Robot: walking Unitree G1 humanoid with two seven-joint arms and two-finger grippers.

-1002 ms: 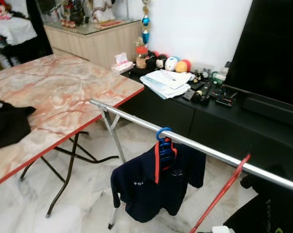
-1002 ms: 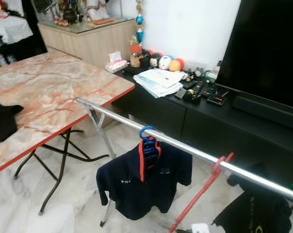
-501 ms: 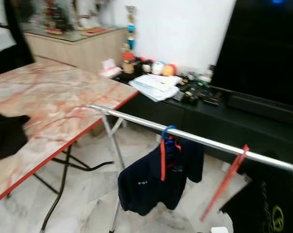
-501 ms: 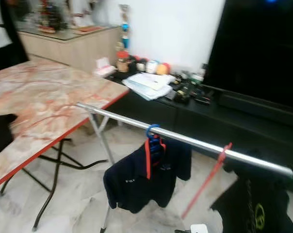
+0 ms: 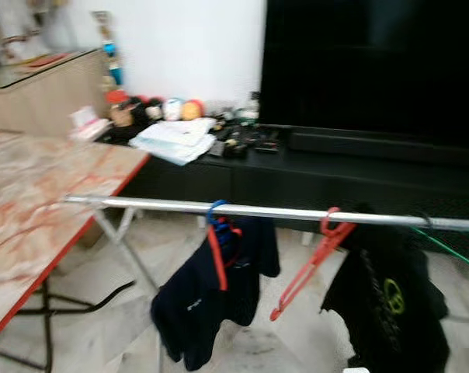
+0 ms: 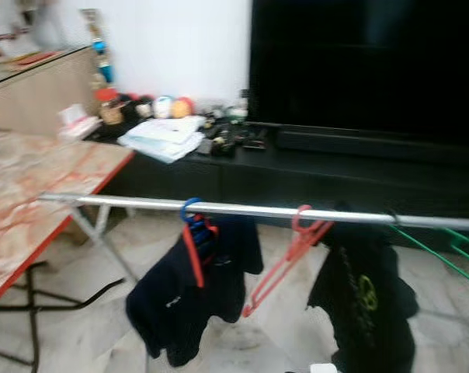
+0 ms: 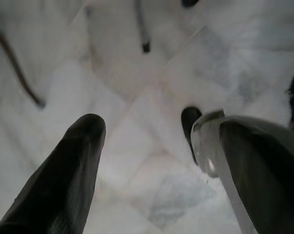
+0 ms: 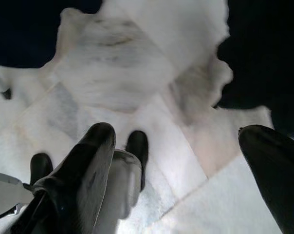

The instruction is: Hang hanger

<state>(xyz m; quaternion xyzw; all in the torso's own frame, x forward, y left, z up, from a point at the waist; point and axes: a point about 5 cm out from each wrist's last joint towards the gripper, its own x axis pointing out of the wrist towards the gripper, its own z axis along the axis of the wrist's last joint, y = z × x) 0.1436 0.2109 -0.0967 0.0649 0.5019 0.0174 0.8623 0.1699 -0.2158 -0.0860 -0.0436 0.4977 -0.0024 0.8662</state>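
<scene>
Left hand (image 7: 147, 131) spread wide, empty, above floor (image 7: 137, 73); right hand (image 8: 181, 141) likewise.

A silver rail (image 6: 297, 211) carries a navy shirt (image 6: 189, 299), red hanger (image 6: 285, 260) and black shirt (image 6: 364, 299).

Rail (image 5: 297, 212): silver metal. Hanger hook (image 5: 216, 211) on the rail: blue. Polo shirt (image 5: 211, 295) hung from it: navy, with an orange-red placket stripe and small white chest lettering (lettering blurred, unreadable). Empty hanger (image 5: 308, 260): red-orange plastic. T-shirt (image 5: 390, 307) beside it: black, with a yellow-green circular emblem. Thin hanger (image 5: 448, 249) at the rail's far end: green. Table top (image 5: 33, 202): cream marble pattern with salmon-pink veining, red edge band; legs black. Floor (image 5: 297, 342): white marble tile with grey veining. TV cabinet (image 5: 335, 175) and TV screen (image 5: 374, 66): black. Wall (image 5: 188, 47): white. Sideboard (image 5: 40, 97): light wood grain. Papers (image 5: 172, 140) on the cabinet: white.
</scene>
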